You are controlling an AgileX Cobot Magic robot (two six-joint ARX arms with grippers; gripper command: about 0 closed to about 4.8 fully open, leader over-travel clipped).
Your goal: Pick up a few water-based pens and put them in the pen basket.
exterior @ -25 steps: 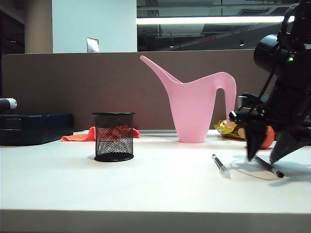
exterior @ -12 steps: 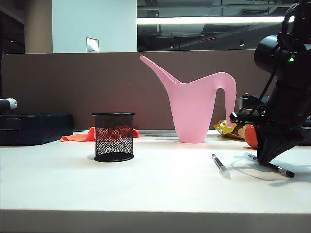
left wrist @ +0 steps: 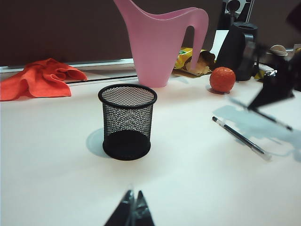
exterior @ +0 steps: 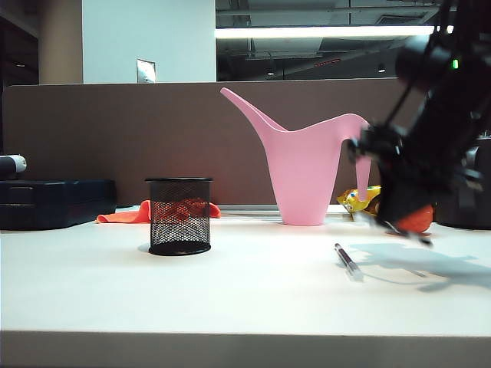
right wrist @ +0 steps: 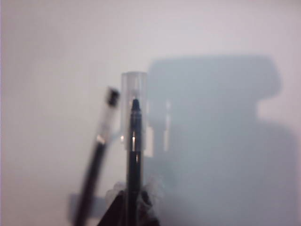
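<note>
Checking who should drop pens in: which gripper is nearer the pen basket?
Left. The left gripper, shut, hangs just before the pen basket; the right gripper, holding a pen, is far across the table.

One clear-capped pen (right wrist: 133, 141) hangs lifted off the table, another (exterior: 348, 261) lies flat, mesh basket (exterior: 179, 216) upright.

The exterior camera sits low at table height, facing the pen basket (exterior: 179, 215) side-on, with a pink watering can (exterior: 311, 165) behind it. The left wrist camera looks down at the same pen basket (left wrist: 127, 121) from nearer and higher; both views share the can. The right wrist camera looks close along a held pen (right wrist: 134, 150).
</note>
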